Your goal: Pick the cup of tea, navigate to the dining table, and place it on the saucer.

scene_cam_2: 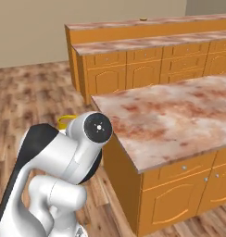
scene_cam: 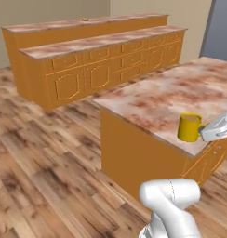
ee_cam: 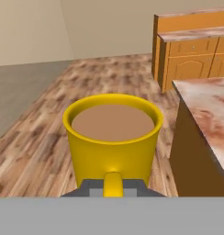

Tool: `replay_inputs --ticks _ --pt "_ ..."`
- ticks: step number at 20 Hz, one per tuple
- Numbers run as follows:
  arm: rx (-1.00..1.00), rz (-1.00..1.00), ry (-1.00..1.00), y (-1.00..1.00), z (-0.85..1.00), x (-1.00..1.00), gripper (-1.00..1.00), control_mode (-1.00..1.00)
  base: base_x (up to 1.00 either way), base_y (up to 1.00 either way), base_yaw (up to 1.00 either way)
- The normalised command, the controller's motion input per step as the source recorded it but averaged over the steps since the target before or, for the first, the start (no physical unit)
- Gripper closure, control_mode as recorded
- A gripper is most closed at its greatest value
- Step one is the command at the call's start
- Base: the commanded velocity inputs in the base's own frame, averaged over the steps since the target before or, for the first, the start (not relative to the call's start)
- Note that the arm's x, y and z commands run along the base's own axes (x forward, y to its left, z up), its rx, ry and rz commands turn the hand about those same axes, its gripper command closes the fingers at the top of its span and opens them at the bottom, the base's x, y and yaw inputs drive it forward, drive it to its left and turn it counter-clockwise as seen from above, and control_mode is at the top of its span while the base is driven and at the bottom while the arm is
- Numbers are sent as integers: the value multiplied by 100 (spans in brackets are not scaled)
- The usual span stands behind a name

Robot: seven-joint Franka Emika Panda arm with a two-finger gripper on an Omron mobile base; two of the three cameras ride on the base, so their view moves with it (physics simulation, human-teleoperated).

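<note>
The cup of tea point(scene_cam: 189, 126) is a yellow mug with light brown liquid point(ee_cam: 113, 122). It hangs in the air beside the island's corner, over the wood floor. My gripper point(scene_cam: 203, 130) reaches it from the right, shut on the handle point(ee_cam: 113, 182), with a dark finger point(ee_cam: 90, 187) on each side. A sliver of the cup point(scene_cam_2: 63, 121) peeks out behind my arm. Far back stands the dining table point(scene_cam: 50, 25), long and tall with a marbled top point(scene_cam_2: 179, 21). On it lies a tiny yellowish disc, the saucer point(scene_cam: 84, 19) point(scene_cam_2: 143, 19).
The orange island point(scene_cam: 171, 97) with its marble top point(scene_cam_2: 179, 115) is close on the right of the cup point(ee_cam: 201, 137). A lower cabinet run point(scene_cam: 101, 60) fronts the dining table. Open wood floor point(scene_cam: 45, 153) stretches to the left and ahead.
</note>
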Motion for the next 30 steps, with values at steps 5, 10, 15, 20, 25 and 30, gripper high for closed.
replay_inputs --ticks 5,10,15,20,25,30 --pt "0 0 0 0 0 0 100 100 99 100 -5" --pt "0 0 0 0 0 0 100 100 100 100 -6" --pt "0 0 0 0 0 0 100 100 100 100 -5" --pt "0 0 0 0 0 0 100 100 100 100 -4" --pt "0 0 0 0 0 0 100 100 100 100 -4" --pt "0 0 0 0 0 0 100 100 100 100 -5"
